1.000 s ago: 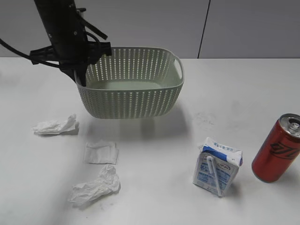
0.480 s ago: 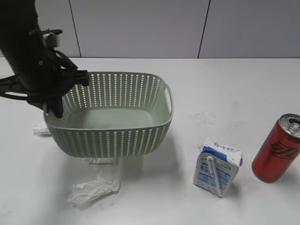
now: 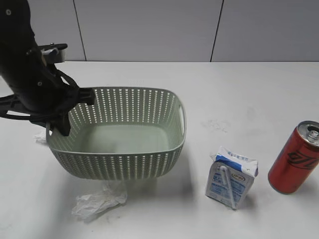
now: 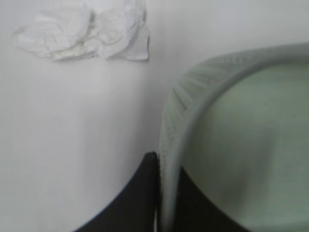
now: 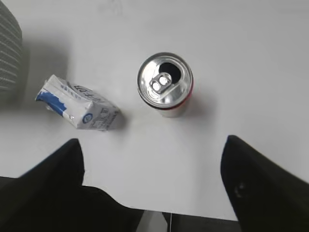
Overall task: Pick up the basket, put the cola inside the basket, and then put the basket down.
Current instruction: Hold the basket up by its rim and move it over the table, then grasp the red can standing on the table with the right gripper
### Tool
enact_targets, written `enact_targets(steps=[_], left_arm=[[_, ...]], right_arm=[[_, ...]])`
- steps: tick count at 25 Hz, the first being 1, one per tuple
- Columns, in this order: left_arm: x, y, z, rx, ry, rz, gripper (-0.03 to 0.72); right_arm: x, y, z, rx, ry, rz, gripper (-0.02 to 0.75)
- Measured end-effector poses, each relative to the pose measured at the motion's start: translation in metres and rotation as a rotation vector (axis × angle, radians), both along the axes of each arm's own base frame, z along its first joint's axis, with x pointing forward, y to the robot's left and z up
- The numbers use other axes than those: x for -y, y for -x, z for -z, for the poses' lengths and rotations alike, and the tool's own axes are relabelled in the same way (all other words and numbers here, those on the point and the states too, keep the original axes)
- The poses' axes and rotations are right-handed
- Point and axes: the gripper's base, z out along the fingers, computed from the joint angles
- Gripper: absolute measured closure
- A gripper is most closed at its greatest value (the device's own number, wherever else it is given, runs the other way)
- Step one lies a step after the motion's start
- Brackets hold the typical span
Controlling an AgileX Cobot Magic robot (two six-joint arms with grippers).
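— Cola [image 3: 294, 158] first: where is it?
— Upright on the desk [image 3: 239, 89] at the far right, just right of the milk carton [image 3: 231, 177] and well apart from the basket [image 3: 119, 133].
— Which arm is nearer?
— The right end effector [image 5: 152, 159]; it hangs spread open above the can, whose silver top faces straight up at it.
— And the left one?
— The left end effector [image 4: 161, 193] is clamped on the basket's left rim, over crumpled tissues [image 3: 98, 199].
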Motion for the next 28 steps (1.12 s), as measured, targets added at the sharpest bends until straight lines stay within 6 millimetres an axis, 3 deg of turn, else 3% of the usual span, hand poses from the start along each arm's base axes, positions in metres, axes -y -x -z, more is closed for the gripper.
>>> enact_targets(steps=[5, 11, 18, 28], left_arm=[[0.001, -0.003, 0.0, 0.033, 0.014, 0.003, 0.686], [0.001, -0.003, 0.001, 0.044, 0.013, 0.027, 0.686], [0.002, -0.004, 0.0, 0.058, 0.017, 0.028, 0.686], [0.002, -0.004, 0.0, 0.062, 0.018, 0.03, 0.686]], right_arm=[[-0.009, -0.056, 0.014, -0.155, 0.004, -0.001, 0.062], [-0.015, -0.099, 0.049, -0.315, 0.023, 0.005, 0.062], [-0.017, -0.122, 0.078, -0.386, 0.029, 0.047, 0.062], [-0.016, -0.136, 0.104, -0.466, 0.064, 0.084, 0.077]])
